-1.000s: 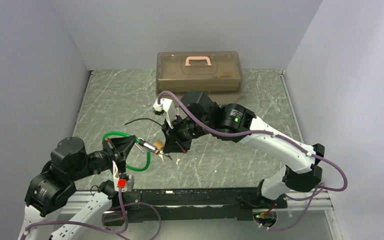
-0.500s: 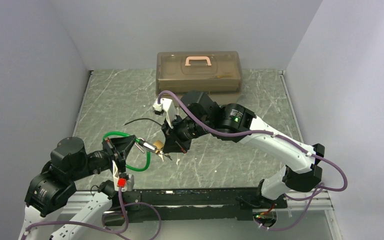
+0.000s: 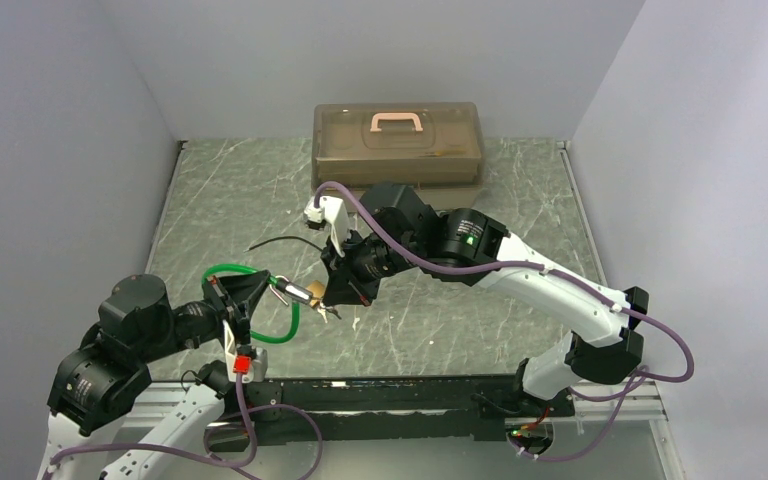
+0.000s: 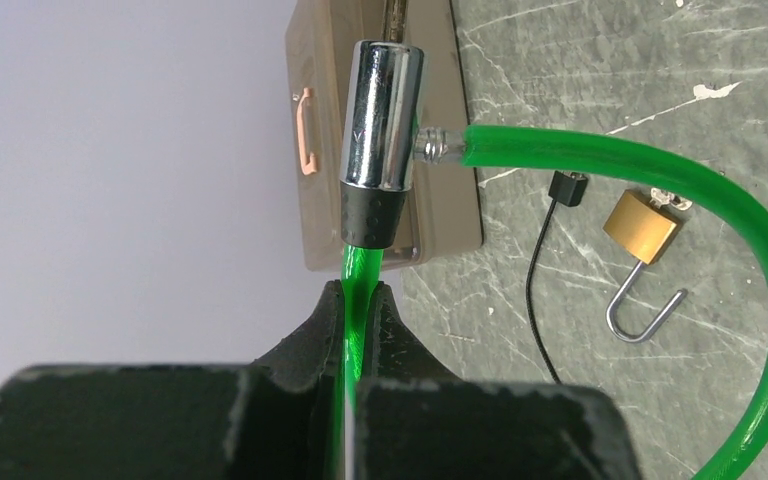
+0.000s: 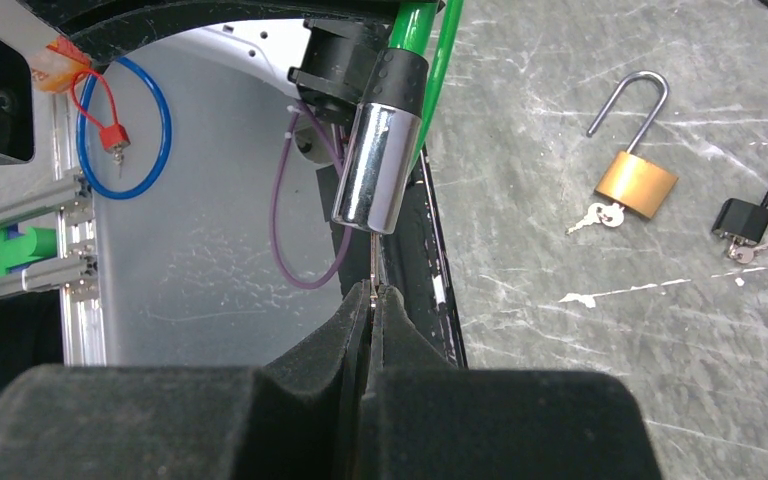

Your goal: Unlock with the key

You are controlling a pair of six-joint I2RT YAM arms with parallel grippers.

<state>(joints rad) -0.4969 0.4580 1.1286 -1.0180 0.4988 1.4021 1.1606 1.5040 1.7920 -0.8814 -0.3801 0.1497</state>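
Observation:
A green cable lock [image 3: 260,300] with a chrome cylinder [image 4: 382,115] hangs between both grippers, above the table's front left. My left gripper [image 4: 360,290] is shut on the green cable [image 4: 358,265] just below the cylinder's black collar. In the right wrist view the thin metal key [image 5: 375,258] runs from the lower end of the cylinder [image 5: 377,165] into my right gripper [image 5: 375,290], which is shut on it. From above, the right gripper [image 3: 332,297] meets the cylinder [image 3: 297,292] from the right.
An open brass padlock [image 5: 637,183] with its own key [image 5: 595,215] lies on the marble table [image 3: 460,320]. A small black lock [image 5: 742,220] on a thin black cable [image 3: 280,242] lies beside it. A brown toolbox [image 3: 397,140] stands at the back.
Almost nothing differs; the right wrist has shifted very slightly while both grips hold.

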